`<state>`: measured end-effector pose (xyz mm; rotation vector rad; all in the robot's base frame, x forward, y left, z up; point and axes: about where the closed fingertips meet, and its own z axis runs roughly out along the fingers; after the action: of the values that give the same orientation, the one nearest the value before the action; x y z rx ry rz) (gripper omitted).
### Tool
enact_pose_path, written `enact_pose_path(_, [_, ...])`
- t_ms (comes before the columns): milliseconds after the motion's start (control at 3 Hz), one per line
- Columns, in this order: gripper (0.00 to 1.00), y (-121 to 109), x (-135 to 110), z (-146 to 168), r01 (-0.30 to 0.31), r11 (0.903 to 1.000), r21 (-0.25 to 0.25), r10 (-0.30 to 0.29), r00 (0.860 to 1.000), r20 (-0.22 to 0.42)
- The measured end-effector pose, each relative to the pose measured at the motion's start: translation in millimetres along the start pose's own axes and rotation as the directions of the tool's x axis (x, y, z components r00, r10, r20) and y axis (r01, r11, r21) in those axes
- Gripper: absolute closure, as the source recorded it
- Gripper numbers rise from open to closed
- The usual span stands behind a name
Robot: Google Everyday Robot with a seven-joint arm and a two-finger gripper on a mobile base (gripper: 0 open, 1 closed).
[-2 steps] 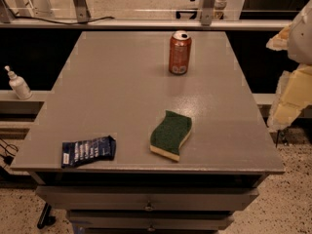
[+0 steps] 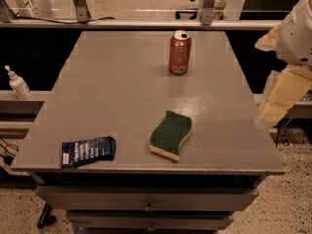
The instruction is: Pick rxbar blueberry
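Presently gripper [image 2: 274, 110] hangs right of table [image 2: 122, 82], grip state: open; rxbar blueberry [image 2: 88, 150] lies flat front-left, apart from sponge [image 2: 170, 134], so likely approachable from above.

**One camera, high above the table's front**

It stands at the drawer side of the table [image 2: 122, 82], fairly close, looking down and forward across the whole top. The gripper [image 2: 274, 110] hangs at the view's right edge, beside the table.

1. The worktop [image 2: 122, 82] is smooth, matt grey, faintly speckled.
2. The rxbar blueberry [image 2: 88, 150] has a crinkly, slightly glossy wrapper.
3. The sponge [image 2: 170, 134] has a rough green top over yellow foam.
4. The can [image 2: 180, 52] is shiny metal.
5. The end effector [image 2: 271, 112], at the right edge beside the worktop, looks like matt cream plastic.
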<state>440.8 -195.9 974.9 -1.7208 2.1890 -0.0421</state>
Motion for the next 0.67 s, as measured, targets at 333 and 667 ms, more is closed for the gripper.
enact_pose_path(333, [0.00,5.8,-38.8,6.1,0.033,0.9993,-0.018,-0.032,0.996,0.082])
enact_pose_path(667, [0.00,22.2,-83.1,15.7,0.077,0.9956,-0.052,-0.068,0.983,0.168])
